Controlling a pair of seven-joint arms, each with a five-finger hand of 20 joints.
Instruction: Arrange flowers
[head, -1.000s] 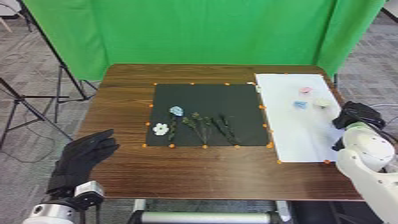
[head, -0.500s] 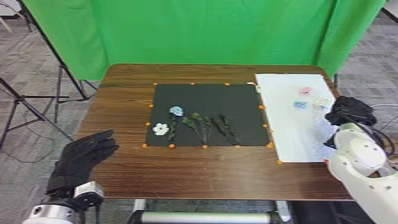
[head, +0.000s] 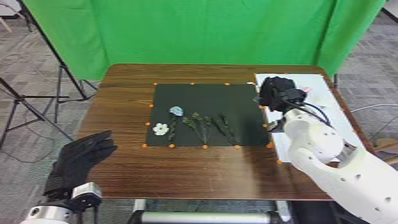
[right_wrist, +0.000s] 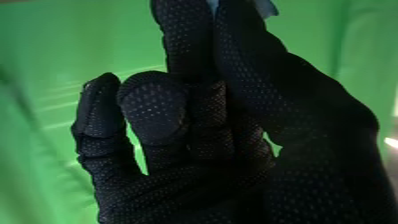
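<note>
In the head view, my right hand (head: 279, 94) is over the left edge of the white sheet (head: 311, 80), beside the black mat (head: 238, 97). In the right wrist view, the thumb and a finger of my right hand (right_wrist: 258, 70) pinch a pale blue flower piece (right_wrist: 266, 8) at their tips. On the mat lie a blue flower (head: 176, 111) on a dark stem, a white flower (head: 161, 129) and several green stems (head: 197, 122). A pink flower (head: 306, 89) shows just right of my right hand. My left hand (head: 75, 157) is closed at the table's left edge.
Orange markers line the edges of the mat and sheet. The brown table (head: 191, 175) extends in front of the mat. A green curtain (head: 213, 30) hangs behind it, and a black stand (head: 62, 65) is at the left.
My right hand has moved left from the sheet's right side to its left edge, and the arm now covers much of the sheet. The left hand has barely moved.
</note>
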